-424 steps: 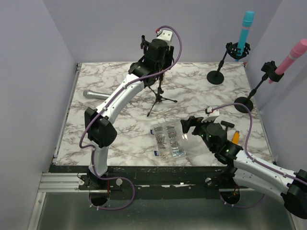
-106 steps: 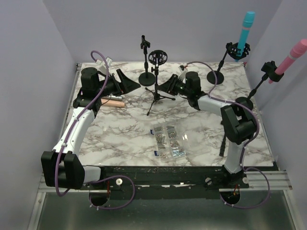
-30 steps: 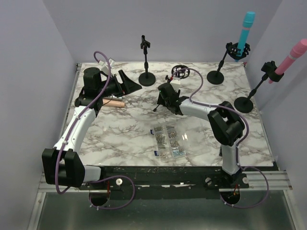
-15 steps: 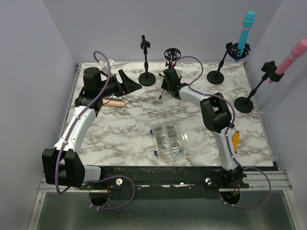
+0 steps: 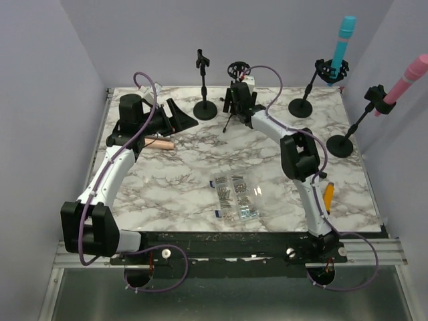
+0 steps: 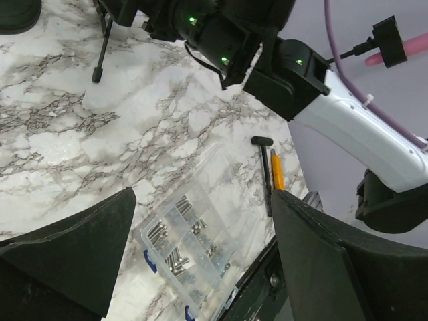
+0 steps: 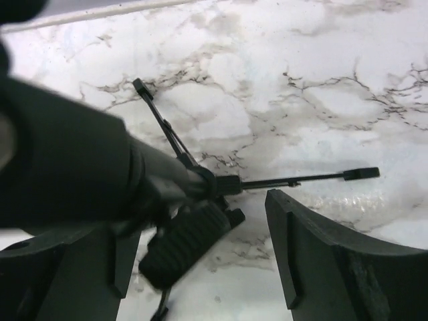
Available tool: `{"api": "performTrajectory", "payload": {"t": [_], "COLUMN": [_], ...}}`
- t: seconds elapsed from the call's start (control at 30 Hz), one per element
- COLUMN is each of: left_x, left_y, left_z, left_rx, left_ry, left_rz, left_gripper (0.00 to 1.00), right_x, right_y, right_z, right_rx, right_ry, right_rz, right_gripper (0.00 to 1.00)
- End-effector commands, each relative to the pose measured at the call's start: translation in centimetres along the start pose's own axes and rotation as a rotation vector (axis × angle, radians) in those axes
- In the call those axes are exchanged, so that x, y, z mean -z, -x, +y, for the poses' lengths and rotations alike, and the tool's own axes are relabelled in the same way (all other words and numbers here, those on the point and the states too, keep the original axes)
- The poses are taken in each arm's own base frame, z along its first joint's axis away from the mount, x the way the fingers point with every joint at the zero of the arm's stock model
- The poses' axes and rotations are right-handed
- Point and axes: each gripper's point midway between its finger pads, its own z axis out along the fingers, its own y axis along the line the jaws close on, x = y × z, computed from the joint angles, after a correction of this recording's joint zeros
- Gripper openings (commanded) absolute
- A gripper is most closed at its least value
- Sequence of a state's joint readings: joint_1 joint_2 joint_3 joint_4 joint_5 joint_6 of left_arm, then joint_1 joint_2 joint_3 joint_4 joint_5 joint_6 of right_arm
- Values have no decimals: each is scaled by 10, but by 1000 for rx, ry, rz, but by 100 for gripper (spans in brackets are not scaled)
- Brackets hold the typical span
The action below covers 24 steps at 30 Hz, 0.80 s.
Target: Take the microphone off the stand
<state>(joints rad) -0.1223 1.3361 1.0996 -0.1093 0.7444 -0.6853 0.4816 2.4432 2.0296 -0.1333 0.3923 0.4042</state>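
Left gripper [image 6: 204, 197] and right gripper [image 7: 197, 217], jaws spread wide

A white table [image 5: 180, 180] with grey marble veining fills the middle of the top view. Plain pale lavender walls [image 5: 267, 33] close it in at the back, left and right. An aluminium rail [image 5: 87, 253] crosses the lower left. The light is soft and even.

Bright even light, soft shadows, blurry close foreground
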Motion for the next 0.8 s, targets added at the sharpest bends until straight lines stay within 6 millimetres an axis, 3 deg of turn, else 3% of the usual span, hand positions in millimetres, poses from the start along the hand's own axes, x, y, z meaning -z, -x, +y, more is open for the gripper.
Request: {"api": "performTrajectory", "payload": {"t": [0.0, 0.07, 0.17, 0.23, 0.33, 0.43, 0.57, 0.77], "left_x": [-3, -4, -3, -3, -10, -22, -43, -83], "left_y": [6, 6, 8, 10, 17, 32, 79, 143], "left_z": [7, 9, 8, 6, 3, -2, -5, 2], "left_rx": [-43, -55, -84, -101, -74, -34, -32, -2], "left_ry": [37, 46, 39, 18, -14, -53, -63, -75], "left_rz": [-12, -14, -32, -48, -75, -94, -171, -244], "left_gripper": [84, 85, 86, 89, 90, 92, 93, 93], "right_x": [48, 80, 134, 170, 209, 236, 267, 281], "right_y": [38, 47, 44, 30, -3, -29, -38, -46], "right_z": [3, 1, -4, -11, -26, -39, -37, -43], "right_rx": [42, 14, -41, -72, -91, -113, -148, -141], "right_ry": [74, 114, 201, 271, 336, 381, 492, 522], "right_rz": [3, 4, 30, 40, 68, 81, 61, 46], "right_gripper": [83, 87, 91, 92, 94, 94, 95, 96]}}
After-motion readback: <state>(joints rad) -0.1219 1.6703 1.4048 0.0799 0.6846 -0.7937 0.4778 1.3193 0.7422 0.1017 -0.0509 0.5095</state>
